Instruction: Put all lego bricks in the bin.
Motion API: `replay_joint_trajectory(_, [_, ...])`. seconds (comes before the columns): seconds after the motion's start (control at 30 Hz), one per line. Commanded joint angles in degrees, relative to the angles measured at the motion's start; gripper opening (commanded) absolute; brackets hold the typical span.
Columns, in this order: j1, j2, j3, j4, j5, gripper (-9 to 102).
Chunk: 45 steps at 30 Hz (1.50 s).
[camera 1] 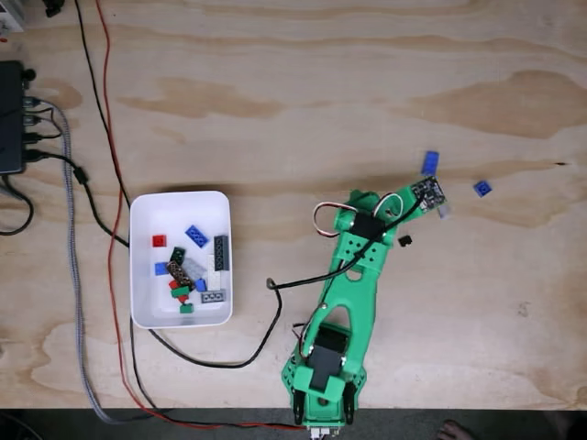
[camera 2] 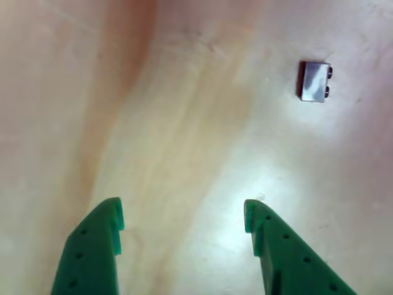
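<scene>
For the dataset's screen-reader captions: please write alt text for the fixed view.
Seen from above, a green robot arm reaches across a plywood table toward two blue lego bricks lying loose near its gripper. At left, a white bin already holds a heap of assorted bricks, and cables trail past it to a black box.

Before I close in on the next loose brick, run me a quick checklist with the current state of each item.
1. Gripper open and empty: ok, fingers spread with bare wood between them.
2. Target in sight: ok, a small brick lies ahead and to the right in the other view.
3. Target between the fingers: not ok, it sits beyond and right of them.
4. Bin reachable and unblocked: ok, its top is open, bricks inside.
5. Loose bricks remaining: not ok, blue bricks still on the table.
6. Black cable clear of the arm: not ok, it runs across the arm.
</scene>
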Motion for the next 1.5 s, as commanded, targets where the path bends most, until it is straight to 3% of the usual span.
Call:
replay_joint_trajectory(0.0, [4.75, 0.88, 2.20, -5.19, -3.08, 22])
replay_joint_trajectory(0.37, [12.30, -2.46, 9.49, -16.79, -11.87, 19])
replay_joint_trajectory(0.87, [18.11, -9.93, 6.15, -20.83, -17.14, 11])
replay_joint_trajectory(1.0, [18.11, -10.63, 5.01, -21.18, -16.88, 1])
replay_joint_trajectory(1.1, [17.49, -10.02, 5.01, -20.92, -16.26, 0])
replay_joint_trajectory(1.27, [8.35, 1.76, 1.85, -10.90, -3.69, 0])
replay_joint_trajectory(1.37, [-7.03, 11.60, -3.87, -0.62, 8.61, 0])
replay_joint_trajectory(1.47, [-28.56, 12.92, -14.85, 12.39, 19.07, 0])
